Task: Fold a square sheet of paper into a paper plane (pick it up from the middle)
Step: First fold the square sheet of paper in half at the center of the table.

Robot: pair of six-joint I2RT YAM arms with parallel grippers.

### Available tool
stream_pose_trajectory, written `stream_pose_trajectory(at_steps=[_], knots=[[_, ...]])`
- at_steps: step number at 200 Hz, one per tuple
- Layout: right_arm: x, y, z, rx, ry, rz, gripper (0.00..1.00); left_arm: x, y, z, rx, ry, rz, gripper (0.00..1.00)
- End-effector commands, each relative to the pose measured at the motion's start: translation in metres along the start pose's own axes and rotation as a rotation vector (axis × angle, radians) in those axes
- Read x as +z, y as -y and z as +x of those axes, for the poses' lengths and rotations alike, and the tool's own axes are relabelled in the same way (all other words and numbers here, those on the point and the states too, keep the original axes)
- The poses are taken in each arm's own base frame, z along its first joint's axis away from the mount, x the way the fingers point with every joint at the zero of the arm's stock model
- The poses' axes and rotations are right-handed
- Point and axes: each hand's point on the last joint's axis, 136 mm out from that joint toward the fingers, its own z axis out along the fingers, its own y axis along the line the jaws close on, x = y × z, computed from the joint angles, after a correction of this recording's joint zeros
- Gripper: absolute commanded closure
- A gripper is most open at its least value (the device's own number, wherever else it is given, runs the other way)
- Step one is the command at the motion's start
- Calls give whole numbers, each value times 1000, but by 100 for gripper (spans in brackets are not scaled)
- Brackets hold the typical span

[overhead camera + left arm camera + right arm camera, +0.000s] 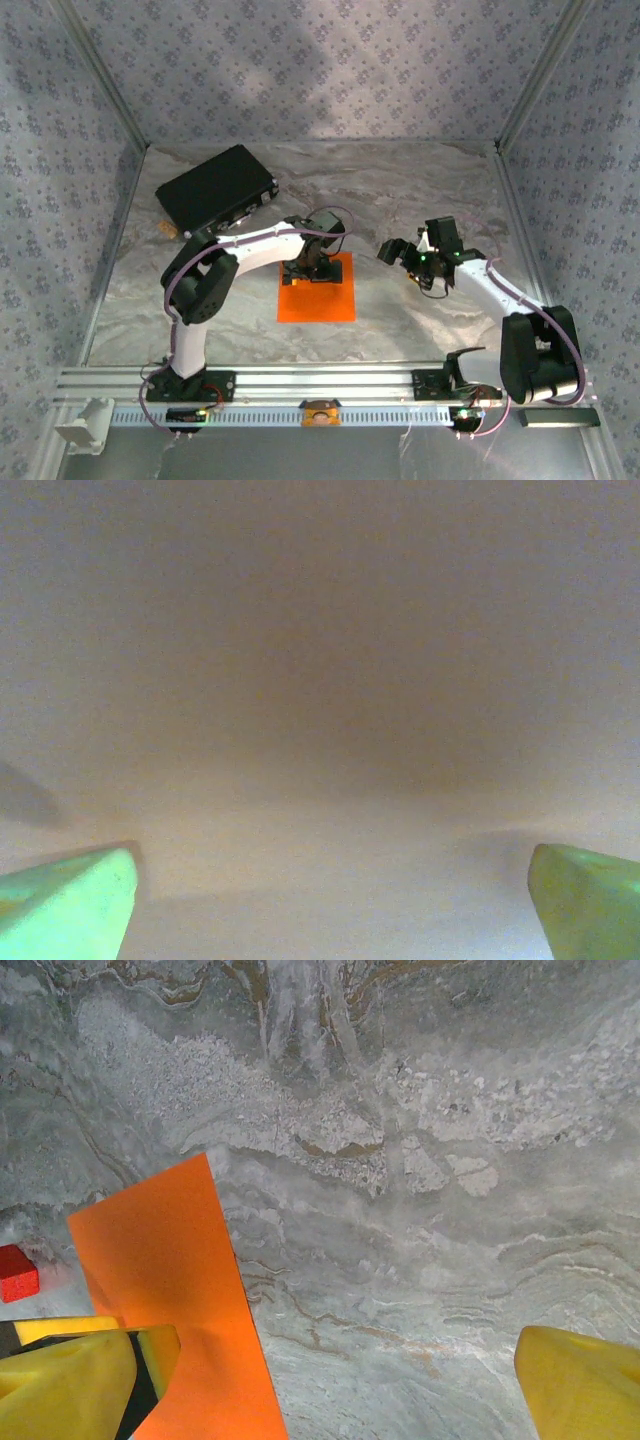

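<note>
Orange paper (318, 300) lies flat in the middle of the table (420, 190).
The left gripper (308, 270) is low over the paper's far half, fingers wide apart. The right gripper (392, 252) hangs just right of the paper, wide open too, holding nothing. A black case (215, 187) lies back left.

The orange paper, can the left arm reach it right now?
Probably yes. The left gripper hangs open right above the square sheet of paper, near its far edge, and nothing lies between them.
</note>
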Motion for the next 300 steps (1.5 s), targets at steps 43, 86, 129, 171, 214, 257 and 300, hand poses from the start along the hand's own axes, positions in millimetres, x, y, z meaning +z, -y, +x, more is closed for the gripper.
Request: stream_pose_trajectory(at_steps=[43,86,129,171,214,257,300], knots=[[-2,-4,0,-21,-18,9,1,12,-7,7,10,-42,-67,0],[-1,0,2,-11,-27,21,1,24,-14,14,15,-63,-94,0],[-2,1,2,-9,-24,21,1,35,-19,20,18,-83,-123,0],[-2,0,1,-8,-25,21,1,37,-17,19,27,-85,-130,0],[-1,2,1,-7,-25,26,1,38,-16,19,31,-88,-138,0],[-1,1,2,-7,-30,26,1,20,-7,10,28,-50,-118,0],[-2,0,1,-7,-24,23,1,-14,2,-5,6,28,-90,0]])
